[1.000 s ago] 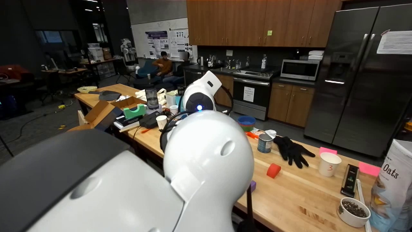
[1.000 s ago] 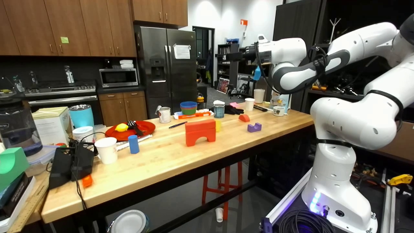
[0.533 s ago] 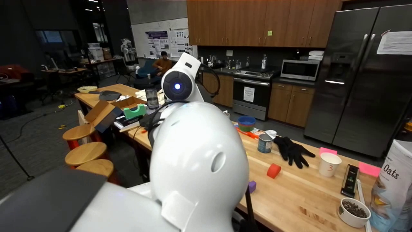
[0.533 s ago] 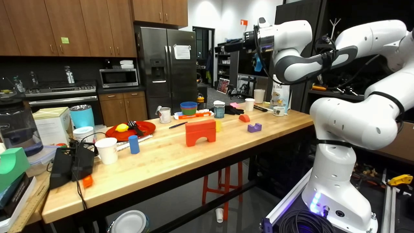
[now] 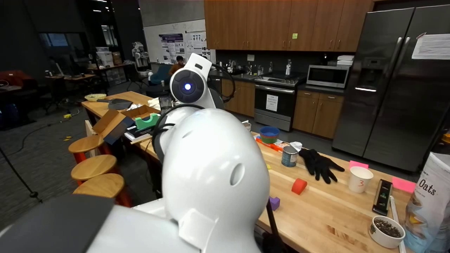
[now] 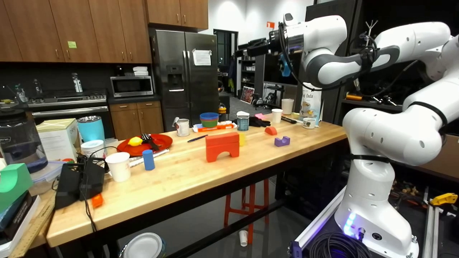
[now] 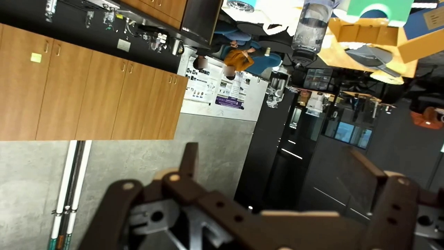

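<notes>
My gripper (image 6: 239, 50) is held in the air high above the wooden table (image 6: 186, 168), touching nothing. In the wrist view, which stands upside down, its dark fingers (image 7: 272, 152) are wide apart with nothing between them. In an exterior view the arm hides the gripper. On the table below are a red arch block with a red block on top (image 6: 222, 145), a yellow block (image 6: 242, 139) behind it, a purple notched block (image 6: 282, 142), a red half-round block (image 6: 271, 130) and a blue cylinder (image 6: 148, 160). The red and purple blocks also show past the arm (image 5: 299, 186).
A red plate (image 6: 165, 139) holds a lemon and black cutlery. Cups, cans, nested bowls (image 6: 209, 119), a black glove (image 5: 320, 165) and an oats bag (image 5: 427, 200) stand along the table. A pitcher (image 7: 314, 27), green arch (image 7: 378, 8) and open cardboard box (image 7: 367, 31) crowd one end. Stools (image 5: 94, 167) stand beside it.
The arm has swung left in an exterior view, uncovering the stools. The gripper has risen and turned a little. The things on the table have not moved.
</notes>
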Robot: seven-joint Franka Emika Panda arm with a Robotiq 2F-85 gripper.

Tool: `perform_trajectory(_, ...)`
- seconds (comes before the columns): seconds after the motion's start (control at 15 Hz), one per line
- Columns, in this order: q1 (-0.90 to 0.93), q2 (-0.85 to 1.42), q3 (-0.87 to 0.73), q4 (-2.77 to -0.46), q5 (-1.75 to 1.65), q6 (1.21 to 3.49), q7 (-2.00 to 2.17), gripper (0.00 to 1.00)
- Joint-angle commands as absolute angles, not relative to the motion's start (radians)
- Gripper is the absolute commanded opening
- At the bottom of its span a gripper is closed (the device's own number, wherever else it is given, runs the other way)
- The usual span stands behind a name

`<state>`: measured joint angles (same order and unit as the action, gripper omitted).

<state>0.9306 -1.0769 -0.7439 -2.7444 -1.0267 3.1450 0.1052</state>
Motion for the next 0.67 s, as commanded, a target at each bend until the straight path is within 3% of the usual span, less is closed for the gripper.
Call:
perform_trajectory(0.0,0.885,-1.051,-0.704,-2.773,-0.876,3.185,-0.012,1.0)
perform_trajectory(0.27,0.869,-1.047,-0.667,-2.787,-0.687,3.167,-0.079,1.0)
perform_trajectory(0.6,0.851,-1.036,-0.68,-2.778,-0.749,3.159,0.048,1.0)
